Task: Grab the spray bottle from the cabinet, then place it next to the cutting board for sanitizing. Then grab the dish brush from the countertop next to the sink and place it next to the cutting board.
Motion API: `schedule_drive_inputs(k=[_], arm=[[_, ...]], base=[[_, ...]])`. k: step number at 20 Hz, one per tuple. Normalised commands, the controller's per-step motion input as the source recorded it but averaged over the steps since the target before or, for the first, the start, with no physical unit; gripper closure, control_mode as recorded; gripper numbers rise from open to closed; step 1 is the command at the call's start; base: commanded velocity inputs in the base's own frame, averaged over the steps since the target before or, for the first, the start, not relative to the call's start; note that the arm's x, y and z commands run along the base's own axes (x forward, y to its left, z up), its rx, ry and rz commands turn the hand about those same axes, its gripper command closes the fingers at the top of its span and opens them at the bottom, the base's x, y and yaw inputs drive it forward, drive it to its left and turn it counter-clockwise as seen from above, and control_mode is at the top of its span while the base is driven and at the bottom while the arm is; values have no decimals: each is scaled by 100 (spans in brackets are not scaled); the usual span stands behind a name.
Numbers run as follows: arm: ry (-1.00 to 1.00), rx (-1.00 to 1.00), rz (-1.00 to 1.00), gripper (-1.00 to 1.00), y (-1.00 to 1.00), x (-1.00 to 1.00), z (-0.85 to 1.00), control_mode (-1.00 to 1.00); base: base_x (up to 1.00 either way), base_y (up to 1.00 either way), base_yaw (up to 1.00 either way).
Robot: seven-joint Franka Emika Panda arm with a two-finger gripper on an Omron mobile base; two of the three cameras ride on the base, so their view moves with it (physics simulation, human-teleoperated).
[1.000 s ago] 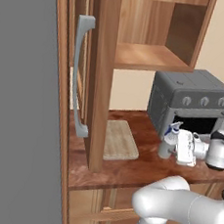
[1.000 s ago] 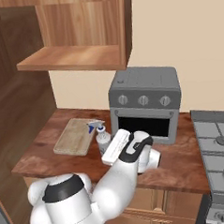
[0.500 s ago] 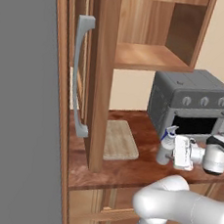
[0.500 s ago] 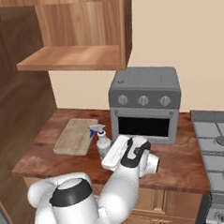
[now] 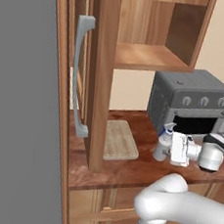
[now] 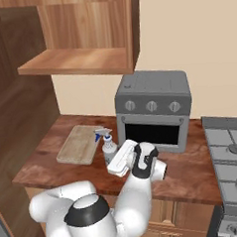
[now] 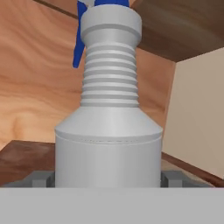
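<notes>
Higher since a second ago — pincer (image 5: 168,149) clamps one spray bottle (image 5: 163,145), upright near one cutting board (image 5: 120,140).

In the hand view the spray bottle (image 7: 108,131) is cut off at the top edge, so its blue nozzle shows only in part, and its base is out of sight below. In the left base view the gripper (image 5: 168,149) sits against the spray bottle and its fingers are too small to make out. The toaster oven (image 5: 194,101) there ends just short of the right edge.
</notes>
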Motion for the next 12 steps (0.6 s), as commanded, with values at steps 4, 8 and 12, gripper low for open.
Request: schedule_drive_inputs(k=[4,8,12], arm=[[0,2,1,100,0,47,-4,-100],[0,0,1,100,0,41,-28,-100],[0,0,0,100,0,24,-62,-100]], base=[[0,0,0],[0,0,0],[0,0,0]])
